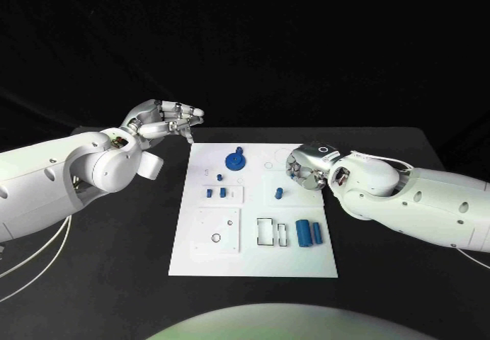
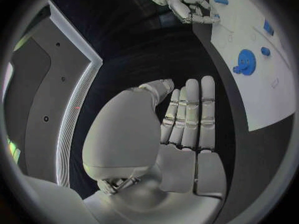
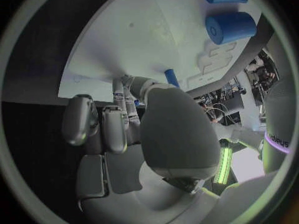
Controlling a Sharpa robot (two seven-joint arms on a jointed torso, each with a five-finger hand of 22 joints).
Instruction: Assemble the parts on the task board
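The white task board point(image 1: 255, 248) lies flat in the middle of the table. On it sit a round blue part with a knob point(image 1: 236, 160), some small blue pieces point(image 1: 215, 191), an upright blue peg point(image 1: 279, 191) and two blue cylinders point(image 1: 309, 233). My left hand point(image 1: 163, 120) hovers off the board's far left corner, fingers straight and side by side point(image 2: 190, 119), holding nothing. My right hand point(image 1: 306, 168) hangs over the board's right edge with its fingers point(image 3: 102, 127) curled in; a bit of blue shows between them. The peg point(image 3: 171, 78) stands just past its thumb.
Empty slot outlines point(image 1: 272, 232) lie left of the cylinders. A raised white square plate point(image 1: 219, 230) with a small ring sits at the board's near left. Black table point(image 1: 112, 269) surrounds the board. The left wrist view shows the right hand point(image 2: 187, 7) beside the board point(image 2: 268, 94).
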